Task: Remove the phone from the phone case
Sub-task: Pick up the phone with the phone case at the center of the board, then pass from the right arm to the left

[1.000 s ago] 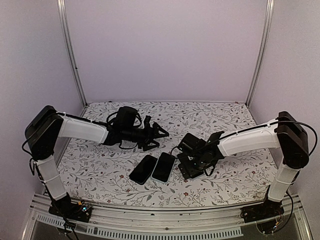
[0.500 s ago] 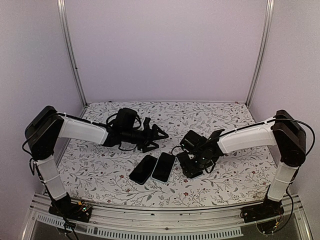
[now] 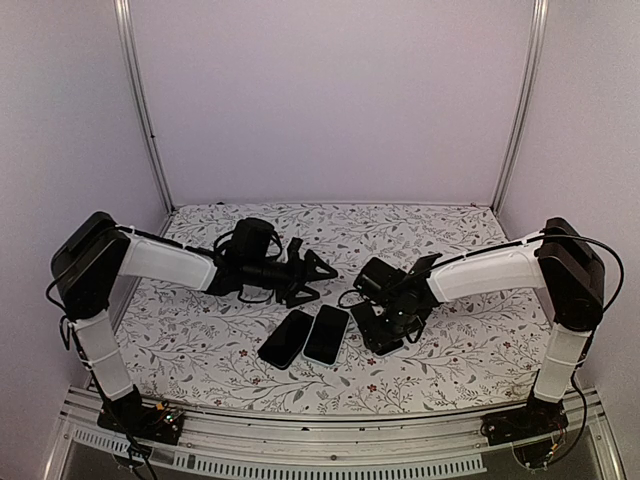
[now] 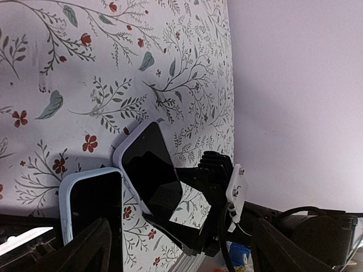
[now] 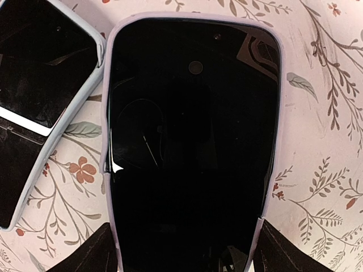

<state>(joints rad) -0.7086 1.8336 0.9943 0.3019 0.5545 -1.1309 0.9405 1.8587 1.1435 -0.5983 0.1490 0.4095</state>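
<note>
Floral-cloth table (image 3: 480, 350), lilac walls. Phone (image 3: 327, 333) lies flat, screen up, and is still in its lavender case (image 5: 106, 141). The rim wraps every edge I can see, so nothing is extracted yet; by my read we're at the grab stage. Right gripper (image 3: 368, 328) is low at the phone's right side, jaws apart, one finger outside each side edge of the case. Can't tell whether the pads touch it. Left gripper (image 3: 318, 270) hangs behind the phone, off the cloth, jaws wide, nothing between them. Second phone (image 3: 286, 338), pale-blue rim, sits just left of the phone, long edges almost touching. I can't tell if that one is a cased phone or an empty case. Left to do: hold the case, peel a corner, lift the phone clear; probably needs both arms. Top cam gives the arm layout, but the phones are just two dark slabs and case colour is barely readable. Right wrist cam shows the case lip, the front camera dot and the straddling fingers, but no left arm. Left wrist cam shows both rims' colours, with the right gripper beyond the phone.
</note>
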